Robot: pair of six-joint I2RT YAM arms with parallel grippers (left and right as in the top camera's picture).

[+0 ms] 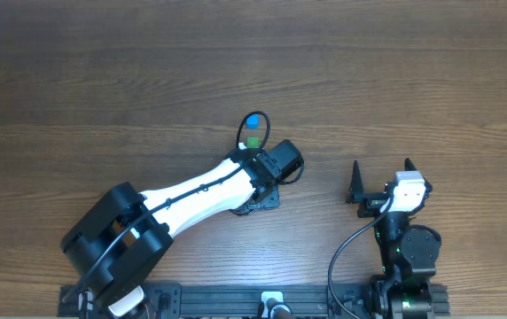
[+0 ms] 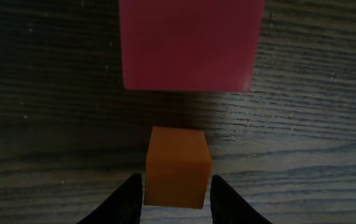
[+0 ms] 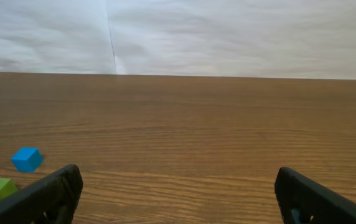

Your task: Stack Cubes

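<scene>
1. Left pincer [image 2: 177,202] grips orange cube [image 2: 177,165] by its two sides, near red cube [image 2: 190,43] on tabletop [image 2: 47,112].
2. Right pincer [image 3: 178,193] open, empty, well apart.
3. Step, likely: orange grasped, stacking pending.
4. Next: lift above red's top, centre, lower, release.

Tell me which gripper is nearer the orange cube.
Left. The left gripper straddles the orange cube. The right gripper, open, stands well off to its right, near that arm's own base.
</scene>
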